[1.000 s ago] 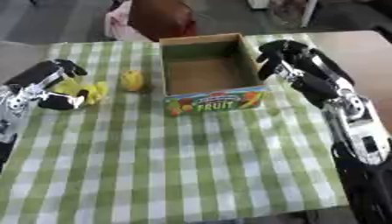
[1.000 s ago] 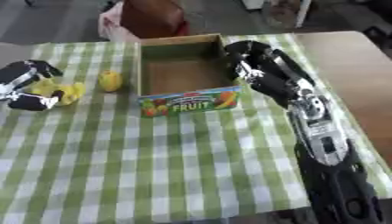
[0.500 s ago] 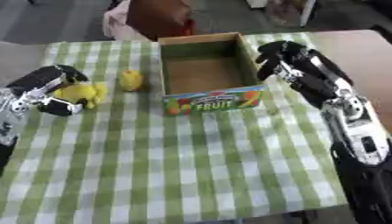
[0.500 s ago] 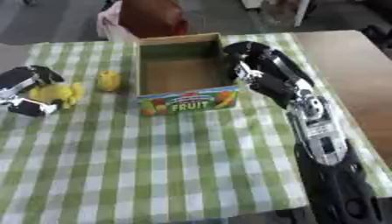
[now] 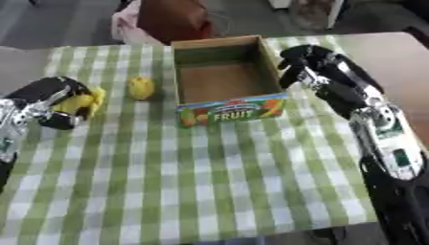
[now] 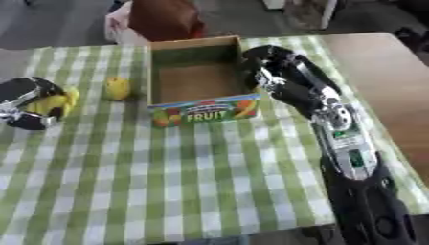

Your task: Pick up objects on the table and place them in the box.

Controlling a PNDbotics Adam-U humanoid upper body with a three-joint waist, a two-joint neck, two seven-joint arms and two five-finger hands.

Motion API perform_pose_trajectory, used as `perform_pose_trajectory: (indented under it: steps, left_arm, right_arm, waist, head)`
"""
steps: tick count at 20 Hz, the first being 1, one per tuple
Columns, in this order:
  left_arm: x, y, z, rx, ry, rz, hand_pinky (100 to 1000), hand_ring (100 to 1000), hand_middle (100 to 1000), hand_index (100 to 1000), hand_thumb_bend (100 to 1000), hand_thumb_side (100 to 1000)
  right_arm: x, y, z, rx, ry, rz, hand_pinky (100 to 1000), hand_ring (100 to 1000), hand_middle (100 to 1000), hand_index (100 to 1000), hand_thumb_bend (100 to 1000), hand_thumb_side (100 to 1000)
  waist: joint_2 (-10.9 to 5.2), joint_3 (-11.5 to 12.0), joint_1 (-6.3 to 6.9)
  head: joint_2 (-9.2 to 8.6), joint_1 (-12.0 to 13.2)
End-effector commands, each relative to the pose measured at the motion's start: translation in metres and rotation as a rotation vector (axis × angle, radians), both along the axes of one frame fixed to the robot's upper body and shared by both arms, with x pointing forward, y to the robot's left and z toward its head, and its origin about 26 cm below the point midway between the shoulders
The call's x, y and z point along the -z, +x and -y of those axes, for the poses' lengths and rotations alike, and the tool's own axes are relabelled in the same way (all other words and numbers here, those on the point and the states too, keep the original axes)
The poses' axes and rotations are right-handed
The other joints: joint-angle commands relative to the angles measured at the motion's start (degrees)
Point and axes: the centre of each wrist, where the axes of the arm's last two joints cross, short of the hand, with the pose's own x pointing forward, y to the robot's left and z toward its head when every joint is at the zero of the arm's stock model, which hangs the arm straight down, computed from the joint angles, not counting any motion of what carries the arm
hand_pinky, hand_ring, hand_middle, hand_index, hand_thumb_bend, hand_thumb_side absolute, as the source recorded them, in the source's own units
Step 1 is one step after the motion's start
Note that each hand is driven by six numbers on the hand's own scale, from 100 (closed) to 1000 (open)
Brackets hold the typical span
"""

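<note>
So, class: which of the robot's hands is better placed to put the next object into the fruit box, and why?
Left. The left hand is already curled round a yellow object, beside the lemon. The right hand rests at the fruit box, holding no object.

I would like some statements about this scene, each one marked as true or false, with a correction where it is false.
1. The left hand has its fingers curled round a yellow object. True.
2. The box already holds a fruit. False: its inside shows only bare cardboard.
3. A small yellow fruit lies on the checked cloth between the left hand and the box. True.
4. The right hand is carrying the yellow fruit. False: it holds nothing and sits beside the box's right wall.
5. The box's front panel is plain brown. False: it bears a colourful label reading FRUIT.
</note>
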Motion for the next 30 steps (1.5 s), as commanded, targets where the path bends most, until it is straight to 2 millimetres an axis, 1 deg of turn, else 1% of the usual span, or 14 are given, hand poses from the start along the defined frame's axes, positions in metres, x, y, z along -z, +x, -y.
perform_pose_trajectory:
  steps: [1, 4, 6, 7, 8, 9, 11, 13, 17, 21, 23, 26, 30]
  left_arm:
    - [-0.008, 0.001, -0.008, -0.023, 0.035, 0.006, 631, 524, 522, 732, 100, 149]
    - [-0.008, 0.001, -0.009, -0.026, 0.037, 0.016, 581, 455, 440, 643, 100, 164]
    - [-0.009, 0.001, -0.009, -0.026, 0.033, 0.041, 546, 400, 376, 576, 100, 157]
    - [-0.01, 0.001, -0.008, -0.026, 0.029, 0.062, 519, 341, 303, 505, 100, 158]
    - [-0.01, 0.001, -0.008, -0.027, 0.024, 0.085, 513, 328, 285, 487, 100, 158]
    - [-0.011, 0.001, -0.008, -0.03, 0.018, 0.112, 478, 269, 213, 416, 100, 168]
    - [-0.012, 0.001, -0.007, -0.04, -0.001, 0.177, 449, 223, 152, 358, 100, 183]
    - [-0.014, 0.001, -0.007, -0.049, -0.024, 0.232, 432, 190, 111, 320, 100, 202]
    - [-0.023, 0.002, -0.006, -0.056, -0.075, 0.286, 430, 177, 100, 307, 100, 233]
    - [-0.044, 0.005, 0.002, -0.038, -0.152, 0.333, 427, 169, 100, 303, 100, 279]
    - [-0.057, 0.006, 0.01, -0.016, -0.2, 0.361, 426, 167, 100, 303, 100, 305]
    - [-0.073, 0.009, 0.03, 0.036, -0.286, 0.395, 427, 167, 100, 305, 100, 315]
    - [-0.084, 0.013, 0.061, 0.11, -0.408, 0.418, 426, 166, 100, 307, 100, 330]
  right_arm:
    - [-0.009, 0.002, 0.0, -0.004, -0.012, 0.03, 579, 569, 620, 768, 100, 486]
    - [-0.009, 0.002, 0.0, -0.004, -0.011, 0.03, 579, 569, 620, 768, 100, 486]
    - [-0.009, 0.002, 0.0, -0.005, -0.01, 0.03, 579, 569, 620, 768, 100, 486]
    - [-0.009, 0.002, 0.0, -0.006, -0.01, 0.029, 579, 569, 620, 768, 100, 487]
    - [-0.009, 0.001, -0.001, -0.006, -0.01, 0.029, 579, 569, 620, 768, 100, 487]
    - [-0.009, 0.002, -0.001, -0.006, -0.01, 0.029, 579, 569, 620, 768, 100, 486]
    - [-0.009, 0.002, -0.001, -0.005, -0.009, 0.03, 579, 569, 620, 768, 100, 486]
    - [-0.01, 0.002, 0.0, -0.003, -0.008, 0.031, 579, 569, 620, 768, 100, 485]
    - [-0.009, 0.002, 0.0, -0.001, -0.008, 0.029, 579, 569, 620, 768, 100, 485]
    - [-0.009, 0.002, 0.0, -0.001, -0.007, 0.03, 579, 569, 620, 769, 100, 484]
    - [-0.009, 0.002, -0.001, -0.003, -0.007, 0.03, 579, 569, 620, 769, 100, 483]
    - [-0.01, 0.002, -0.002, -0.01, -0.004, 0.031, 579, 569, 620, 769, 100, 482]
    - [-0.01, 0.002, -0.008, -0.028, 0.005, 0.033, 579, 569, 620, 769, 100, 481]
  waist:
    - [-0.63, 0.08, 0.09]
    - [-0.66, 0.13, 0.09]
    - [-0.67, 0.17, 0.09]
    - [-0.68, 0.2, 0.09]
    - [-0.68, 0.21, 0.09]
    - [-0.69, 0.22, 0.08]
    - [-0.72, 0.21, 0.06]
    - [-0.74, 0.21, 0.06]
    - [-0.84, 0.22, 0.12]
    - [-0.99, 0.18, 0.13]
    - [-1.08, 0.11, 0.09]
    - [-1.2, -0.09, -0.01]
    - [-1.34, -0.85, -0.23]
  head:
    - [0.29, -0.15]
    - [0.29, -0.17]
    - [0.29, -0.21]
    - [0.29, -0.23]
    - [0.29, -0.24]
    - [0.29, -0.26]
    - [0.29, -0.3]
    - [0.29, -0.33]
    - [0.29, -0.38]
    - [0.29, -0.43]
    - [0.29, -0.31]
    - [0.29, -0.07]
    - [0.29, 0.46]
